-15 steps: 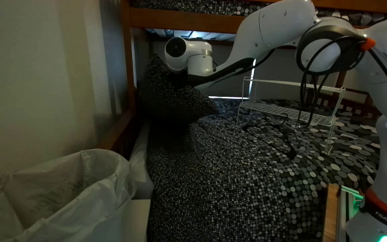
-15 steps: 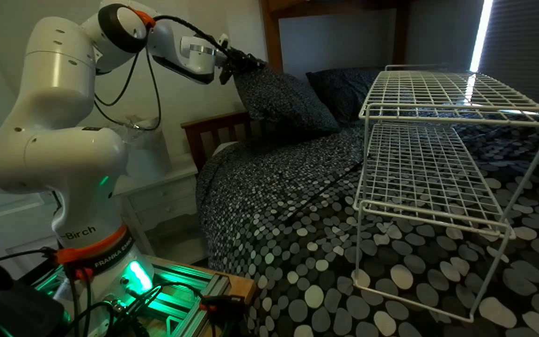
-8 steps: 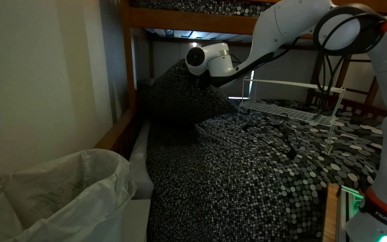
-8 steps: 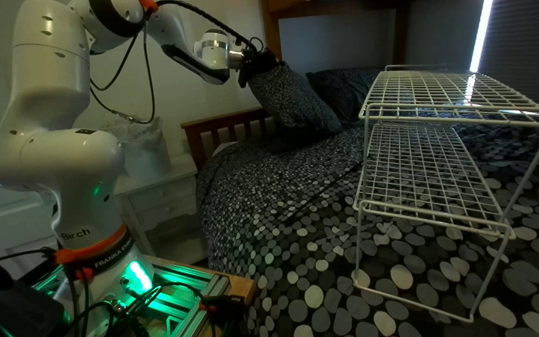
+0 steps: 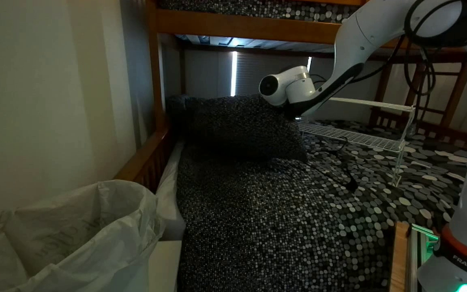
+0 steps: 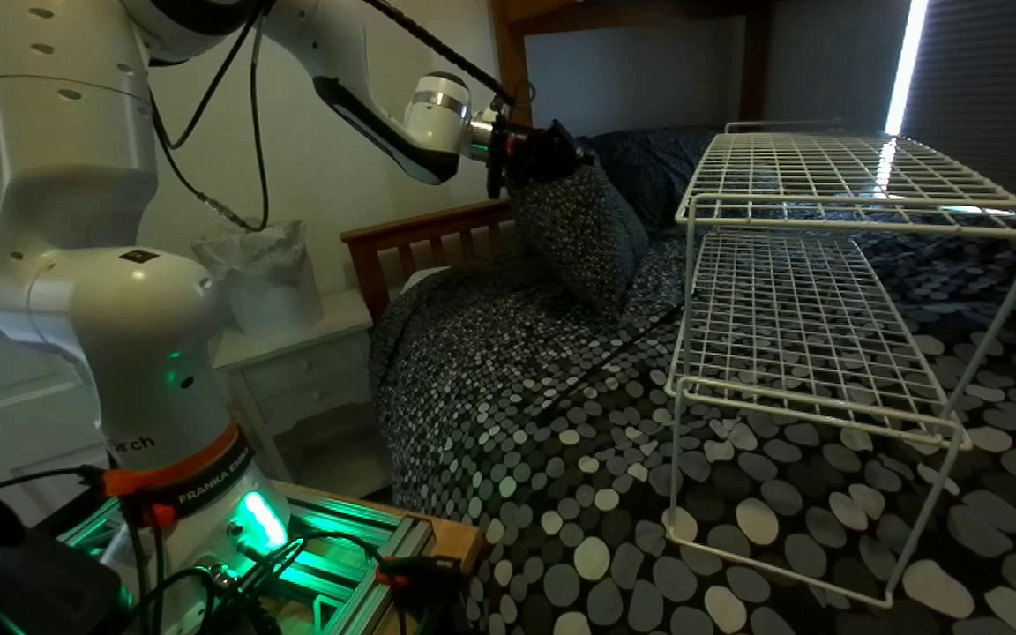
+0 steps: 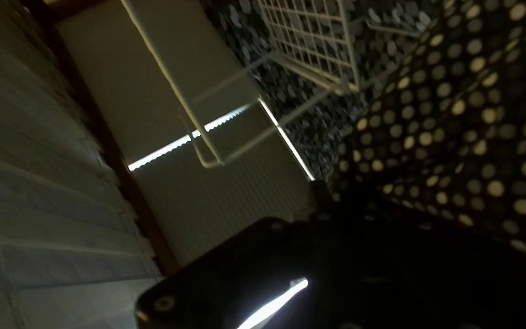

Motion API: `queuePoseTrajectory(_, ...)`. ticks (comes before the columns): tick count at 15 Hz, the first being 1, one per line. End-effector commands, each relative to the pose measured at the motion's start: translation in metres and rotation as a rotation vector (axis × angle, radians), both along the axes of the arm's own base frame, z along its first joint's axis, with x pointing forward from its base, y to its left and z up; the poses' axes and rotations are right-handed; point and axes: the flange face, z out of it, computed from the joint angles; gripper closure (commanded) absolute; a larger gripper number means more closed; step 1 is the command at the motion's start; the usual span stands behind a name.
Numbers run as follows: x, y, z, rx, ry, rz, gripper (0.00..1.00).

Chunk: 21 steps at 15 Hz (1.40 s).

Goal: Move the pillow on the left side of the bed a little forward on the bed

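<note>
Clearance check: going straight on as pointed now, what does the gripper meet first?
Beyond the dotted pillow it grips, probably the window blind, unless it clips the two-tier wire rack; depth is unclear.

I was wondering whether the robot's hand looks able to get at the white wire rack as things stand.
Probably not at present: the hand seems closed on the pillow at its upper edge, so it would likely need to let go first. The wire rack itself looks uncovered.

A wire rack (image 6: 817, 317) obstructs space near the pillow (image 6: 578, 229).
</note>
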Motion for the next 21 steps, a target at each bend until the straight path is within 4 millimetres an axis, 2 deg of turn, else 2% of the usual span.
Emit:
queuePoseTrajectory(1, -0.048, -0.081, 0.020, -0.165, 0.062, -0.096, 0.99)
queuePoseTrajectory(3, -0.060, -0.123, 0.045, -0.296, 0.084, -0.143, 0.99)
queuePoseTrajectory(4, -0.065, -0.137, 0.053, -0.351, 0.096, -0.173, 0.99)
queuePoseTrajectory(5, -0.070, -0.147, 0.052, -0.369, 0.115, -0.192, 0.99)
queuePoseTrajectory(6, -0.073, -0.153, 0.052, -0.388, 0.126, -0.200, 0.99)
queuePoseTrajectory(8, -0.073, -0.145, 0.033, -0.315, 0.133, -0.230, 0.99)
queuePoseTrajectory(9, -0.069, -0.134, 0.022, -0.254, 0.120, -0.242, 0.99)
queuePoseTrajectory(11, -0.055, -0.095, 0.002, -0.114, 0.108, -0.296, 0.99)
queuePoseTrajectory(12, -0.046, -0.073, -0.006, -0.051, 0.094, -0.314, 0.89)
queuePoseTrajectory(13, -0.036, -0.050, -0.013, 0.009, 0.085, -0.333, 0.69)
queuePoseTrajectory(18, 0.013, 0.068, -0.038, 0.329, 0.048, -0.363, 0.33)
queuePoseTrajectory(21, 0.047, 0.113, -0.048, 0.509, 0.015, -0.360, 0.11)
